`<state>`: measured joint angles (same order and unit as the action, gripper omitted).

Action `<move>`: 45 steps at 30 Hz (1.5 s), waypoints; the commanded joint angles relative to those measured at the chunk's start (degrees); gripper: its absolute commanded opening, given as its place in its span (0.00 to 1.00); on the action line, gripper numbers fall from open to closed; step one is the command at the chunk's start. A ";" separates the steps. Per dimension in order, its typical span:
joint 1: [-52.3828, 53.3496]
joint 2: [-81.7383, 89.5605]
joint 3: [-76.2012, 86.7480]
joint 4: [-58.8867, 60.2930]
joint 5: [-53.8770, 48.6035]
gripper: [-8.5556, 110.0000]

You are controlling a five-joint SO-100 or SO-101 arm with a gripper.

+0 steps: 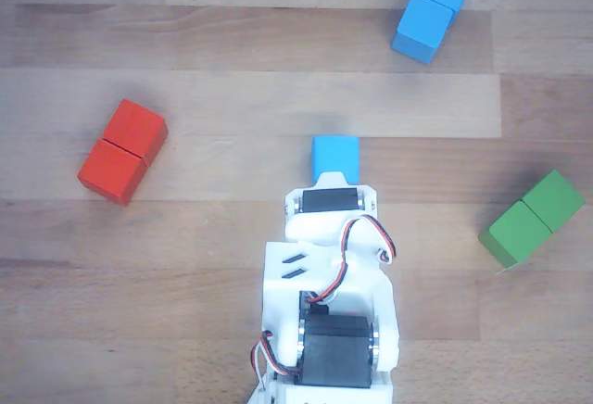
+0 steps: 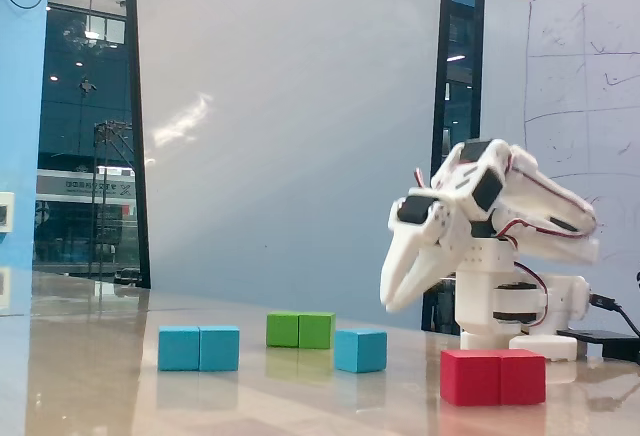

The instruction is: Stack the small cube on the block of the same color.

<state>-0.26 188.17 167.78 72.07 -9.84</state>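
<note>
White plastic arm w/ black servos sits at the bottom centre of the other view, reaching up the frame; its gripper hangs in the air above the table in the fixed view, fingers angled down-left, tips clear of the wood and holding nothing I can see. The jaws are closed: from the side they merge into one white shape, and from above the arm body hides them. Small bright-blue matte cube rests flat on the pale wooden plank table, just past the front end of the arm in the other view, partly tucked behind the top servo; in the fixed view that cube stands below and a bit left of the fingertips, not touched. Bright-blue oblong block w/ a seam across its middle lies top right in the other view, set at a diagonal, well apart from the cube; in the fixed view it's the leftmost piece, nothing on top. Red two-part oblong block lies at left, also diagonal, and is nearest the camera in the fixed view. Green two-part oblong block lies at right, near the frame edge, and sits behind, between the two blue pieces.
</note>
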 commanded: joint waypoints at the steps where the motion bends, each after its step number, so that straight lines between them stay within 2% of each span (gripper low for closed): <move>1: -0.70 -16.00 -21.27 0.70 -0.09 0.08; 6: -0.70 -35.68 -38.14 0.97 0.44 0.08; 12: -0.70 -50.54 -44.30 5.71 0.18 0.07; 37: -0.70 -63.90 -38.58 1.49 0.62 0.08; 40: -0.70 -64.07 -38.76 1.41 0.62 0.11; 45: -0.70 -64.34 -38.41 0.62 0.62 0.21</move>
<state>-0.26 123.57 129.90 74.00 -9.84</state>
